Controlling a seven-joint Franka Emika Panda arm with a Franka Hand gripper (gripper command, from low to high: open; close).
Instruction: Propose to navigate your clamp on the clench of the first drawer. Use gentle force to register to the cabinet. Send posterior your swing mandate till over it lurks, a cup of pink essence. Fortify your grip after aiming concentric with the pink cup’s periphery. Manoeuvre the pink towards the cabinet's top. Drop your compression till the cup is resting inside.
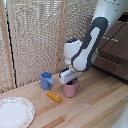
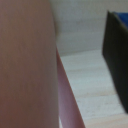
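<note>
One pincer [image 1: 73,79]: lowered into the pink cup [image 1: 70,89]; fingers partly open; whether they are moving cannot be told.
Pink cup: stood on the surface [image 1: 95,107], near the blue mug [image 1: 46,80].

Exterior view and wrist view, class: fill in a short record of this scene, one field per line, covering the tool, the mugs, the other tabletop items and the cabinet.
tool: down at the pink cup's rim; partly open, whether moving cannot be told
blue mug: stands apart, toward the exterior view's left of the pink cup
yellow block: lies on the table in front of the mugs
plate: near corner, exterior view's left
cabinet: exterior view's right
wrist view: pink surface fills most of the picture
</note>
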